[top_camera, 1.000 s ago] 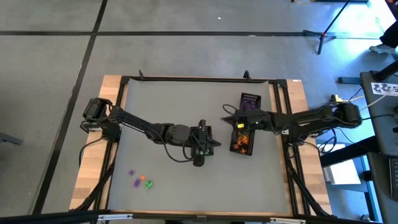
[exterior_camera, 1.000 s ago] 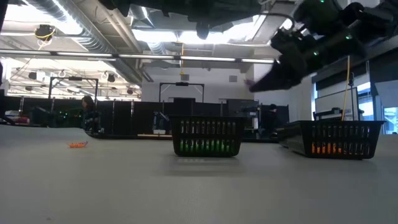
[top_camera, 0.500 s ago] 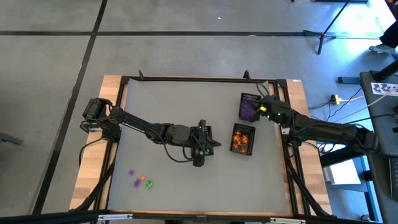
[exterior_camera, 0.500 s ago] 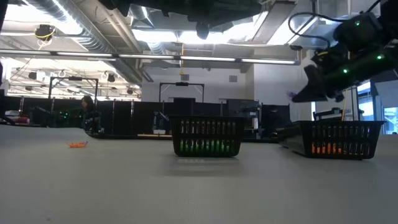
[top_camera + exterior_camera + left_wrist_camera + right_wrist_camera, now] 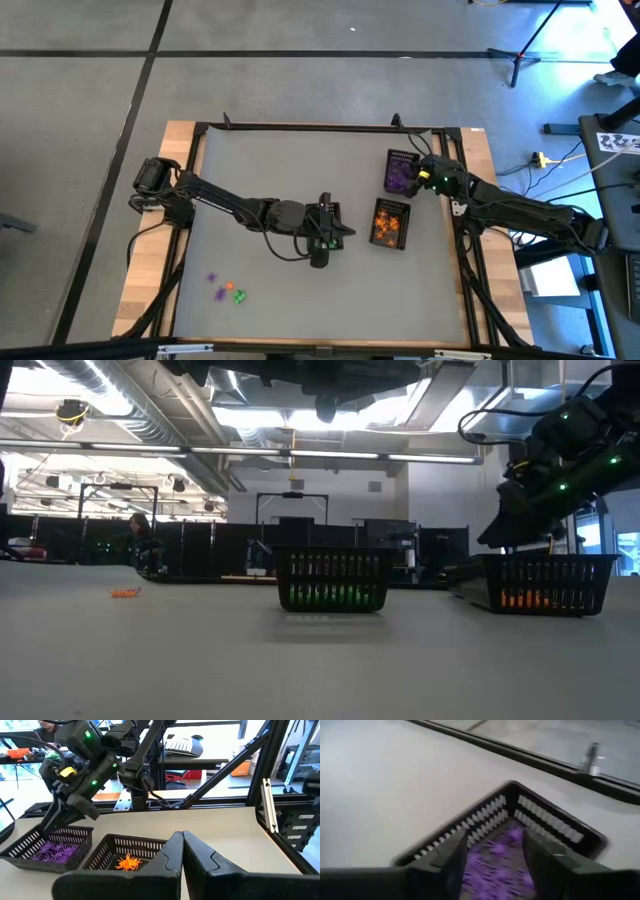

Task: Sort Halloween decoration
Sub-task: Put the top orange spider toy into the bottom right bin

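Three black mesh baskets stand on the grey table: one with purple trinkets (image 5: pixel 402 172) at the far right, one with orange trinkets (image 5: pixel 390 223) just nearer, and one with green trinkets (image 5: pixel 333 582) at the middle. My right gripper (image 5: pixel 495 852) hovers open over the purple basket (image 5: pixel 510 845), its fingers on either side of the purple heap and touching nothing. My left gripper (image 5: pixel 182 842) is shut with nothing showing between its fingers, above the green basket (image 5: pixel 320 243). A few loose purple, orange and green trinkets (image 5: pixel 226 290) lie near the table's front left.
The black frame rails (image 5: pixel 320 127) run along the table's far edge and sides. The two right baskets stand close together near the right rail (image 5: pixel 452 200). Between the loose trinkets and the green basket the grey table top (image 5: pixel 260 270) is bare.
My right gripper has swung from over the gap between the orange and purple baskets toward the table's far right corner, now hanging over the purple basket and a little lower. In the low view its tips, first closed to a point, now stand apart. The left arm kept still.
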Robot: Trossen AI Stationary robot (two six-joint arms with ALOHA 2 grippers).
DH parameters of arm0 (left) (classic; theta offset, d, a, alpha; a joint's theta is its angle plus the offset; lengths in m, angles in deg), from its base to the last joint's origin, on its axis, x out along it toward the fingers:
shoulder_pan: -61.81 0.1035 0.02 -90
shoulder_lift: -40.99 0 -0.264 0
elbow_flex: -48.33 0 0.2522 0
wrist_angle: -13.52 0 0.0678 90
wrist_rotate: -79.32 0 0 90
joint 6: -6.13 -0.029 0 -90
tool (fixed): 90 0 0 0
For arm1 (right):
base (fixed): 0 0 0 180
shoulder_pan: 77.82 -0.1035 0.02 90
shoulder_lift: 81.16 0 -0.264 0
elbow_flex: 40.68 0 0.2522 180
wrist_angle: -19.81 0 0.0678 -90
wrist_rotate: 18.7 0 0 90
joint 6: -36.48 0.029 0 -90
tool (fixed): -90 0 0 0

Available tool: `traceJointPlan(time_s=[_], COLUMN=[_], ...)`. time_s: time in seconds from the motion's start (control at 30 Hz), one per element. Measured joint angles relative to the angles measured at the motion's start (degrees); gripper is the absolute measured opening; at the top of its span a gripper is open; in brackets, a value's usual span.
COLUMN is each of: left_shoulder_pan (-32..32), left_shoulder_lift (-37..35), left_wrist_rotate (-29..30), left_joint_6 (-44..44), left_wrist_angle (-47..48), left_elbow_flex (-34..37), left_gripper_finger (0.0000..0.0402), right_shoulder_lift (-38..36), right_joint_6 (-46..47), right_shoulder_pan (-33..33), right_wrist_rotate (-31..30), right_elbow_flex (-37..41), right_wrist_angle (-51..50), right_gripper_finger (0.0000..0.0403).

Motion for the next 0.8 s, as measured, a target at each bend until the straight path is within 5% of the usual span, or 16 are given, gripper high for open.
traceJointPlan(time_s=[0.2, 0.37, 0.63, 0.8], left_shoulder_pan=[0.0, -0.1, 1.9, 2.7], left_shoulder_lift=[0.0, -0.2, -8.9, -13.0], left_wrist_rotate=[0.0, 0.2, 14.8, 14.7], left_joint_6=[0.0, 4.2, 22.0, 38.9], left_wrist_angle=[-0.1, 2.2, 44.8, 70.2], left_elbow_flex=[0.0, -0.1, -0.1, -0.1], left_gripper_finger=[0.0, 0.0, 0.0, 0.0], right_shoulder_lift=[0.0, 0.2, 0.3, 0.2], right_joint_6=[2.8, 3.1, 3.0, 2.9], right_shoulder_pan=[-0.1, -0.1, -0.1, -0.1], right_wrist_rotate=[11.6, 15.4, 18.4, 23.0], right_elbow_flex=[0.0, 0.0, 0.0, 0.0], right_wrist_angle=[2.4, 4.2, 4.8, 10.1], right_gripper_finger=[0.0217, 0.0211, 0.02, 0.0199])
